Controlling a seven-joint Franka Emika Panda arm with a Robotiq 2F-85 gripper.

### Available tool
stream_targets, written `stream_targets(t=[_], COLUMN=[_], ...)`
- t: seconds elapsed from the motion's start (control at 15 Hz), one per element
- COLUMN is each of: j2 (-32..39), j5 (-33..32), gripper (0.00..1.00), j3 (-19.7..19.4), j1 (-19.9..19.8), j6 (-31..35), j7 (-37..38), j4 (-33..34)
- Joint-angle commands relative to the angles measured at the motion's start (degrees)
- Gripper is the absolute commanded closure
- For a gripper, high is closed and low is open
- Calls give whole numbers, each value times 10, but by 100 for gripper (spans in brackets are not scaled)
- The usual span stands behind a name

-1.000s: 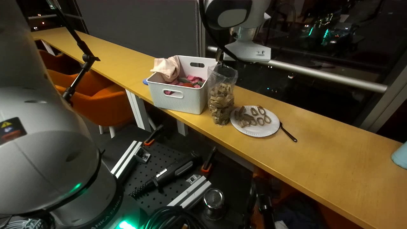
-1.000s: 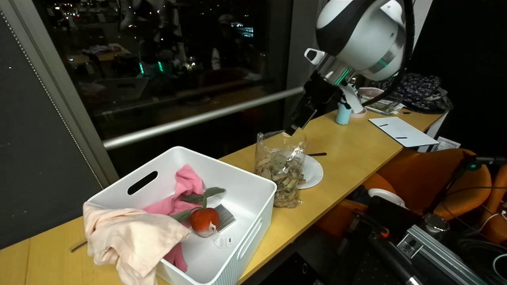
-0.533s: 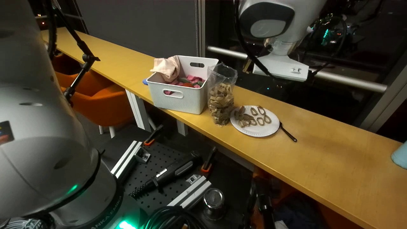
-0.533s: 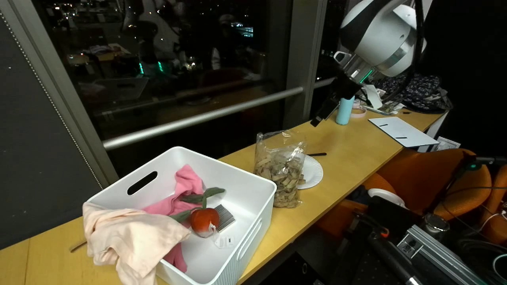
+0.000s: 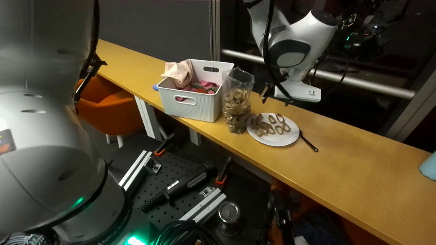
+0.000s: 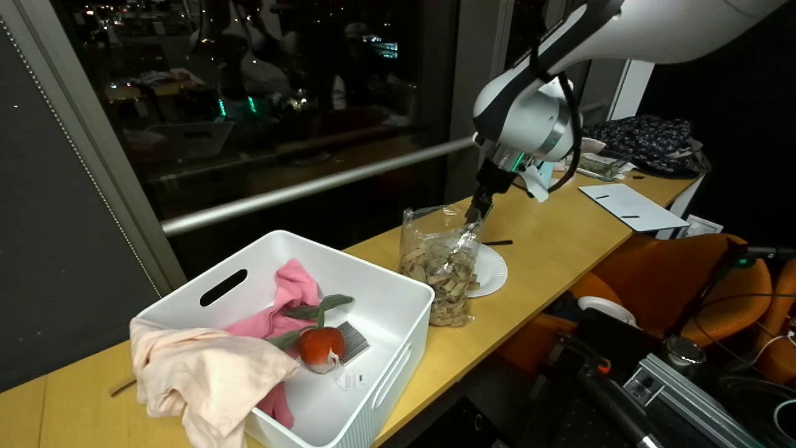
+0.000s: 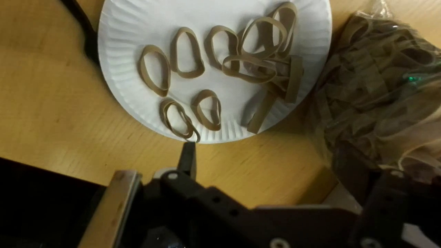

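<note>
My gripper is open and empty in the wrist view, its two dark fingers wide apart over bare wood. The left fingertip sits at the near rim of a white paper plate; several tan rubber bands lie on the plate, some piled. The right finger overlaps a clear plastic bag full of tan bands; I cannot tell if it touches. In an exterior view the gripper hangs above the plate, beside the upright bag. In an exterior view its fingertips show partly behind the bag's open top.
A white basket stands beside the bag, holding pink cloth and a red tomato-like item; peach cloth hangs over its rim. A black utensil lies by the plate. A metal rail runs along the window behind the table.
The arm first moved away from above the bag, past the plate. It then came down and partly back, so the gripper is now lower, near plate and bag. The objects look unmoved.
</note>
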Motion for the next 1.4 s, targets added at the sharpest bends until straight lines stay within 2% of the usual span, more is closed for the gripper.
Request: stream_targets(t=[0.0,0.27,0.67,1.33], j2=[58,94,120,173], j5=[-75,-151,-228,-307], gripper=[0,0,0,0], j3=[15,22,28,50], j1=[6,7,7,8], j6=[-7,13,4,-8], j7=[65,146,228,300], j4=[47,52,75,142])
